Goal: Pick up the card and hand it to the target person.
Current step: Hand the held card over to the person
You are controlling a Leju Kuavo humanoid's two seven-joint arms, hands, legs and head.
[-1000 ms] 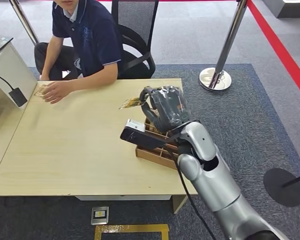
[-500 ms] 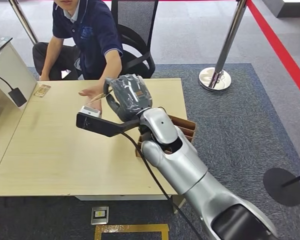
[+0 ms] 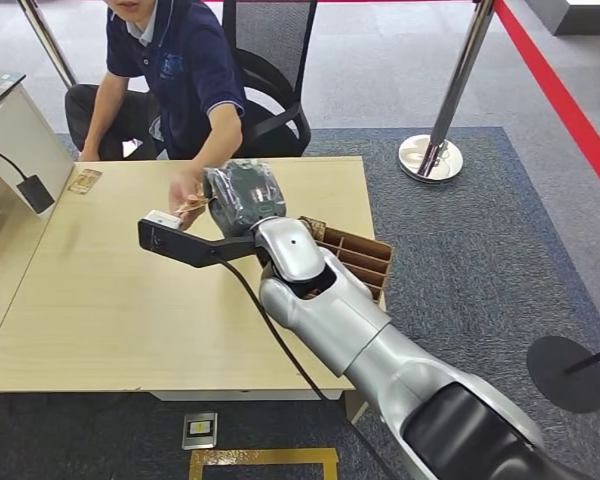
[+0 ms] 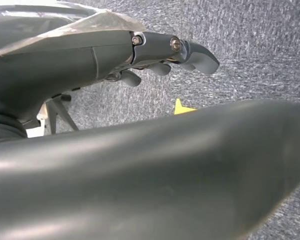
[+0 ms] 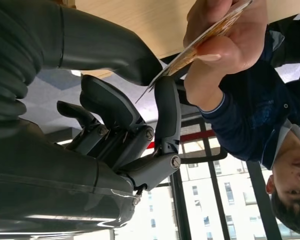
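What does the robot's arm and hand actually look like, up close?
The right arm is smooth silver metal with rounded joints and a black cable running along it. The right hand is dark grey under a clear plastic wrap, with a ribbed cover, thick thumb and darker fingers fastened by small screws.

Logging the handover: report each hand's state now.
Right hand: pinches the card, which the person's hand also grips.
Left hand: holds nothing, fingers extended.

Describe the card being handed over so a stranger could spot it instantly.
On the light wooden table, look near the far edge, where the robot's right hand meets the seated person's hand. The thin yellow-orange card is pinched between them; the other card lies flat, untouched.
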